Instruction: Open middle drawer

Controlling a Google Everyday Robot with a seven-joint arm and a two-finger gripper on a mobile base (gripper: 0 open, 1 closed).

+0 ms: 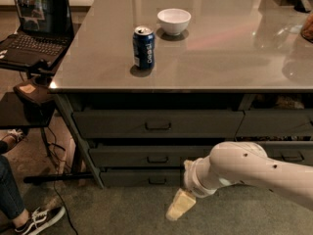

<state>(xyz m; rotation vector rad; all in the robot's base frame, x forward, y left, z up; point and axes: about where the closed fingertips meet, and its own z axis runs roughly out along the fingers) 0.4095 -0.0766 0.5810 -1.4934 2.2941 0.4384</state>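
Approach stage, judged. The middle drawer (122, 156) appears shut, its handle (157, 159) untouched. The gripper (178, 205) hangs below and right of that drawer, apart from it, seemingly empty; how far open, I cannot tell. Next move calls for rising leftward to the handle.

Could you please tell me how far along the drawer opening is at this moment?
Nothing looks done yet: the middle drawer appears fully closed. In hand: the gripper hangs low, below and to the right of the drawer's handle, touching nothing. Left: reach the handle, grasp it and pull the drawer out.
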